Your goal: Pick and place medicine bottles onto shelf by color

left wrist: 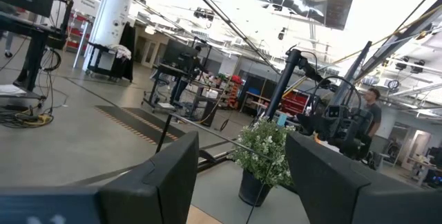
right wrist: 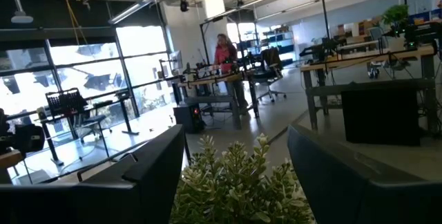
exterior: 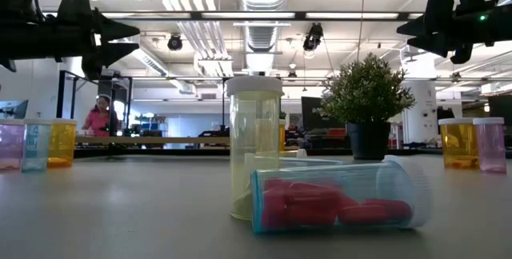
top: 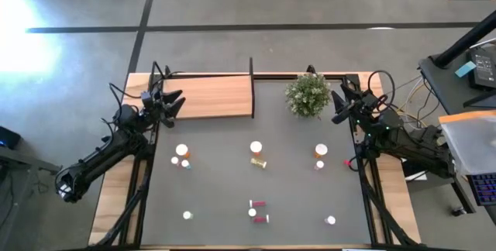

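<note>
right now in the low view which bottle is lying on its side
The clear bottle of red pills nearest the camera lies on its side. The yellow bottle behind it and the bottles at both edges stand upright.

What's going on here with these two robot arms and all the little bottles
Nothing is being handled yet. The left gripper hangs open over the wooden shelf, which is bare, and the right gripper waits open beside the potted plant. The medicine bottles are scattered across the grey mat, some upright, some lying down.
</note>
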